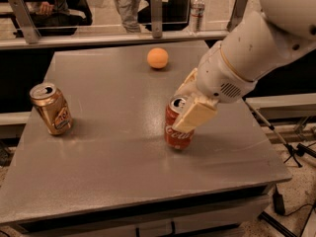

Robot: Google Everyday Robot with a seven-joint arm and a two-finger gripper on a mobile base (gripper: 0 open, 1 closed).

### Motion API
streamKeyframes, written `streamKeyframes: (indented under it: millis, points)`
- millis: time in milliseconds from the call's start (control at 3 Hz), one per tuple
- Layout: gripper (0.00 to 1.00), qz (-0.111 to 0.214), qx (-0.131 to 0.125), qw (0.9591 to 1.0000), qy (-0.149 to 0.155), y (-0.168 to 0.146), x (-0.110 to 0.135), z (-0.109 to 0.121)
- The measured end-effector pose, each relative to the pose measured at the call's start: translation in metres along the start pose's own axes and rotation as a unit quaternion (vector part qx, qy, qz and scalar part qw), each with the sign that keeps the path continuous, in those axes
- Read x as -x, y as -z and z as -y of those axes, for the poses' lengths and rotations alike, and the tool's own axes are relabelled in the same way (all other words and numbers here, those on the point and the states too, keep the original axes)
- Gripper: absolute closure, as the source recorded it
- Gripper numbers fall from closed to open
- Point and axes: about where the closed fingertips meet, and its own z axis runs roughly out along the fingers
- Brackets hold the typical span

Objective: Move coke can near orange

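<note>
- On the table (118, 181), right of its middle, the coke can (177, 136) stands upright. Its red body with white script faces you and its silver top is just visible.
- The gripper (184, 107) comes down from the upper right on a bulky white arm (256, 48). It sits around the upper half of the coke can.
- One cream finger (196, 116) lies slanted across the can's front right side. The other finger (185, 83) shows behind the rim, so the can is between them.
- The jaws look closed onto the can at a narrow width. The can's base appears to rest on the table, so I judge it gripped but not yet lifted.
- The high grip leaves the lower body free, which should let you carry it upright.
- The orange (158, 58) rests near the table's far edge. It is well apart from the coke can, farther back and slightly left.
- The table between the coke can and the orange is bare, so your path looks open.
- A gold-brown can (51, 108) stands tilted at the left side, well apart from both. It is not your target.
</note>
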Motion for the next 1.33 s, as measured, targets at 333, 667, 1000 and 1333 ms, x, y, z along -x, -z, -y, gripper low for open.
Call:
streamKeyframes:
  millis: [333,667,1000,1333]
  points:
    - [1.00,0.003,-0.009,0.9997,-0.022,0.016,-0.001,0.033]
    - [1.00,0.009,-0.014,0.9990,-0.041,0.028,-0.003,0.069]
    - [1.00,0.012,-0.014,0.9982,-0.056,0.027,0.005,0.112]
    - [1.00,0.018,-0.009,0.9979,-0.061,0.018,0.020,0.137]
